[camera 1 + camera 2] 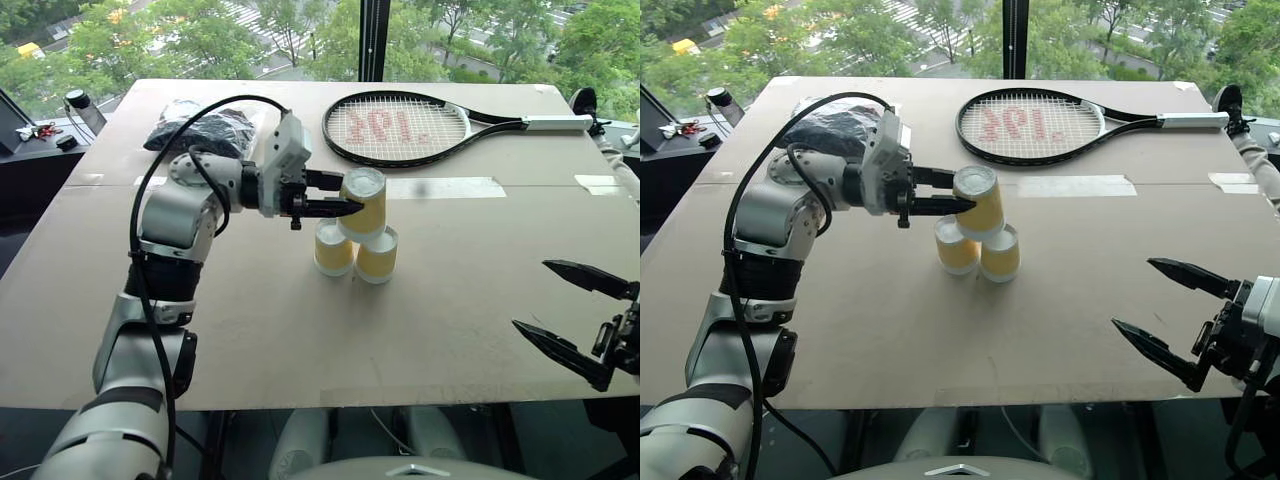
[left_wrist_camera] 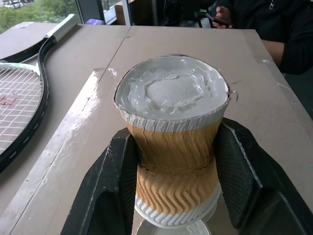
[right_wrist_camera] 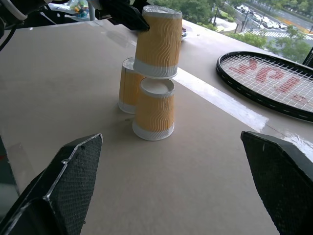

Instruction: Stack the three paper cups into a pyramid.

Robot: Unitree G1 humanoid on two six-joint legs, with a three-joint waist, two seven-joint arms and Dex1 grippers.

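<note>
Three paper cups (image 1: pixel 357 232) stand near the middle of the tan surface (image 1: pixel 450 320), all upside down with their white bases up. Two of them sit side by side on the surface, touching, the left one (image 1: pixel 332 248) a little farther back than the right one (image 1: pixel 377 254). The third cup (image 1: pixel 362 203) is on top, over the seam between the two; from the right wrist view its rim appears to be held just above their bases, tilted slightly. The left claw (image 1: pixel 333 195) reaches in from the left, roughly level, and is clenched on this top cup, one black finger on each side of its ribbed yellow wall, which is pinched inward where the fingers press (image 2: pixel 120 181). The right claw (image 1: pixel 577 318) hangs at the near right edge of the surface, well apart from the cups, released with its two fingers spread wide. A tennis racket (image 1: pixel 400 128) lies at the far side of the surface, its handle pointing right. A black bag (image 1: pixel 200 128) lies at the far left. A strip of clear tape (image 1: pixel 450 187) runs across the surface between racket and cups.
</note>
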